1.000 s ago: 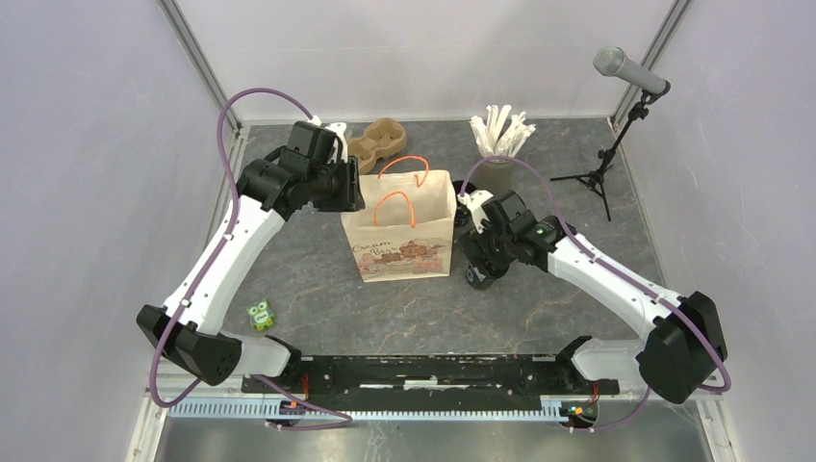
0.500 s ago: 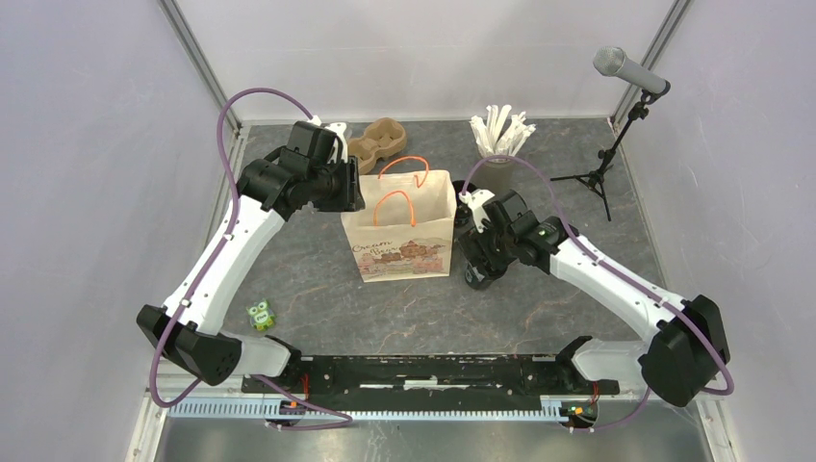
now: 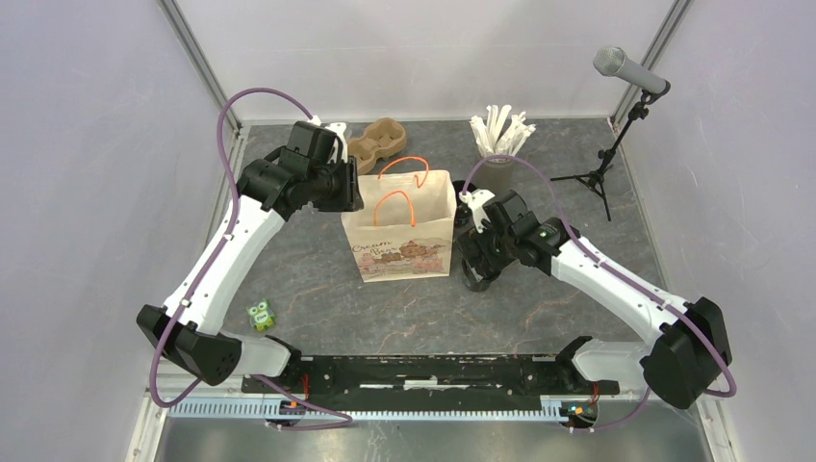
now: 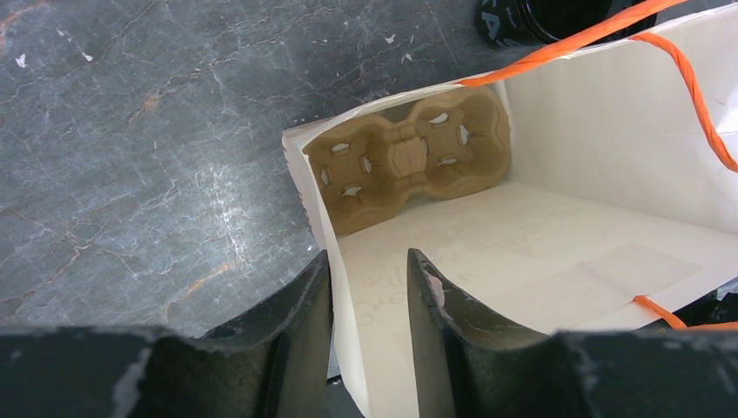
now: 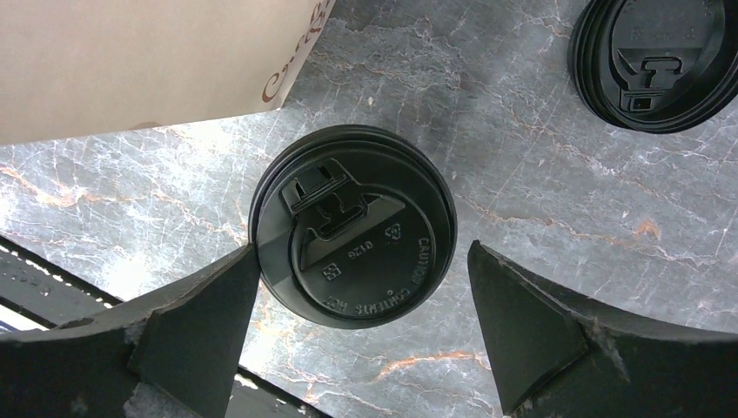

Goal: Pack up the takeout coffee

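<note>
The takeout coffee (image 5: pixel 352 226), a small black cup with a round black lid, stands on the table just right of the paper bag (image 3: pixel 402 236). My right gripper (image 5: pixel 364 251) hovers over it, open wide. Its left fingertip sits at the lid's rim and the right one stands just clear. A second lidded black cup (image 5: pixel 653 61) stands further off. My left gripper (image 4: pixel 368 257) is open and straddles the bag's left wall (image 4: pixel 309 200). The paper lies against one finger, with a gap to the other. A brown pulp carrier (image 4: pixel 409 157) lies at the bottom of the bag.
Another pulp carrier (image 3: pixel 377 140) sits behind the bag. A grey cup of white sticks (image 3: pixel 498 144) stands at the back right, and a microphone stand (image 3: pixel 616 144) beyond it. A small green owl toy (image 3: pixel 261 315) lies near the left arm's base.
My right gripper has shifted slightly left and toward the near edge over the cup. The left arm and the bag have not moved.
</note>
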